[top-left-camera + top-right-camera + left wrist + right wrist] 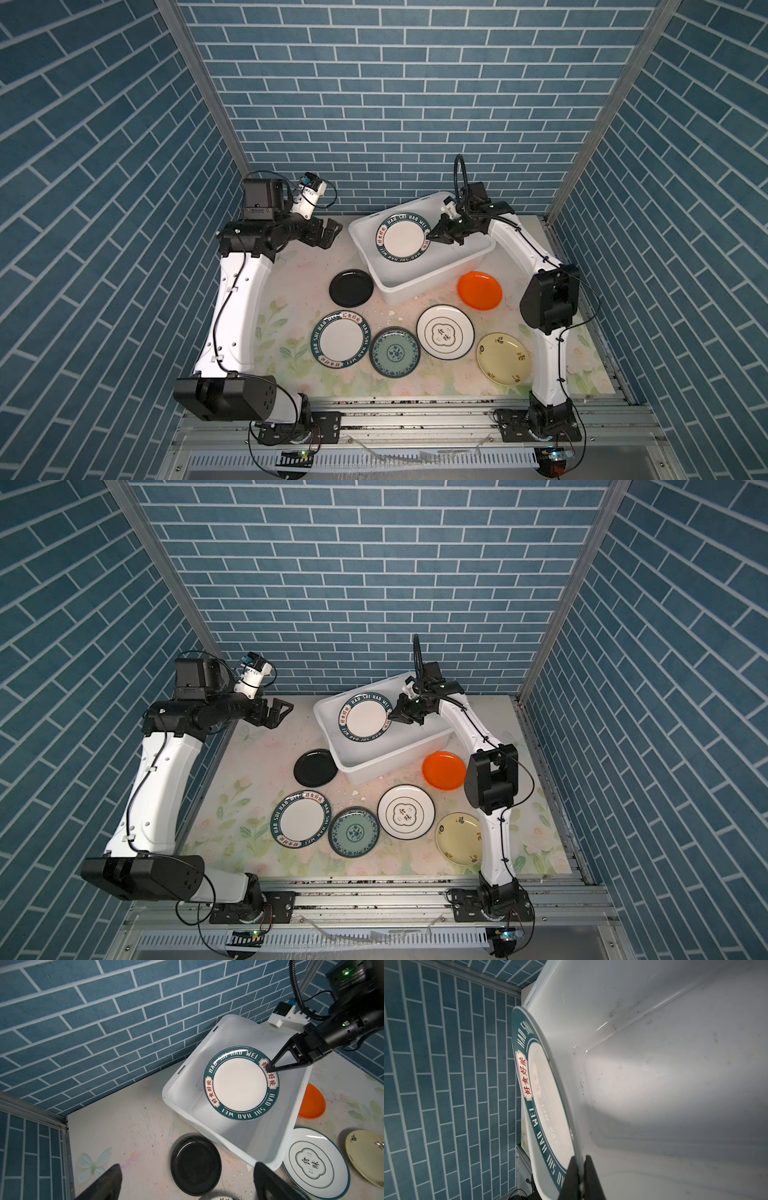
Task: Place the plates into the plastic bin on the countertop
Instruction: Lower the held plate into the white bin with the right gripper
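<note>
My right gripper (429,237) (580,1163) is shut on the rim of a white plate with a dark lettered rim (402,244) (241,1082), holding it tilted over the plastic bin (415,286) (374,766). My left gripper (330,235) (187,1167) hangs open and empty above the countertop (299,282), left of the bin. On the countertop lie a black plate (351,288), a second lettered-rim plate (340,338), a teal patterned plate (395,351), a white quatrefoil plate (445,331), an orange plate (479,291) and a cream-yellow plate (503,359).
Blue brick walls close in the back and both sides. A grey metal rail (395,415) with both arm bases runs along the front edge. The right arm's elbow (548,299) hangs close to the orange plate.
</note>
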Robot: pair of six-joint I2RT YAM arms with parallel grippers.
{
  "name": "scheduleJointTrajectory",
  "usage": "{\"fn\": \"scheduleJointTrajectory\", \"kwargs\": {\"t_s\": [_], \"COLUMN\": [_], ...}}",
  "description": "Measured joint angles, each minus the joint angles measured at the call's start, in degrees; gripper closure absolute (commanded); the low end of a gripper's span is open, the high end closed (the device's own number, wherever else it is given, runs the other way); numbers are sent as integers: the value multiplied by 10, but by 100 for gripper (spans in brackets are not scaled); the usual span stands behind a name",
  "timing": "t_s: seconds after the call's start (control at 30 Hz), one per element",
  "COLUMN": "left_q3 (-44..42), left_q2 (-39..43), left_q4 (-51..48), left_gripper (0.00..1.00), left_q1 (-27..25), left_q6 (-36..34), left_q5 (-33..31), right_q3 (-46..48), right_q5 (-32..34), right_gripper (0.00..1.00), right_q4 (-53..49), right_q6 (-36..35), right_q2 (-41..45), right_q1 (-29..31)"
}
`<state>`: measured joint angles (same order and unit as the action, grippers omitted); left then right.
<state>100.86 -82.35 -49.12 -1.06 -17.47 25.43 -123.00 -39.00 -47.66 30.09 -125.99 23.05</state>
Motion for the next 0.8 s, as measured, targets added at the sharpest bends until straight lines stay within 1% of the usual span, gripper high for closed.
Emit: {"fn": "scheduleJointTrajectory", "kwargs": {"t_s": [0.1,0.23,0.43,0.6,0.8], "left_q3": [-4,-14,-26,-27,-28], "left_q2": [0,0,0,0,0], "left_q4": [12,25,36,43,47], "left_gripper": [1,0,0,0,1], "left_q1": [0,0,0,0,0], "left_q6": [3,10,16,17,24], "left_q5": [-3,-3,-3,-2,2], "right_q3": [-26,-32,-84,-122,-127], "right_q5": [-5,-11,-11,-11,-12], "right_gripper": [100,100,100,100,100], "right_q4": [-32,-60,-79,-85,-90], "right_q6": [-17,-26,-34,-36,-36], "right_q2": [-37,-72,-129,-156,-173], "right_q1": [7,14,16,16,16]}}
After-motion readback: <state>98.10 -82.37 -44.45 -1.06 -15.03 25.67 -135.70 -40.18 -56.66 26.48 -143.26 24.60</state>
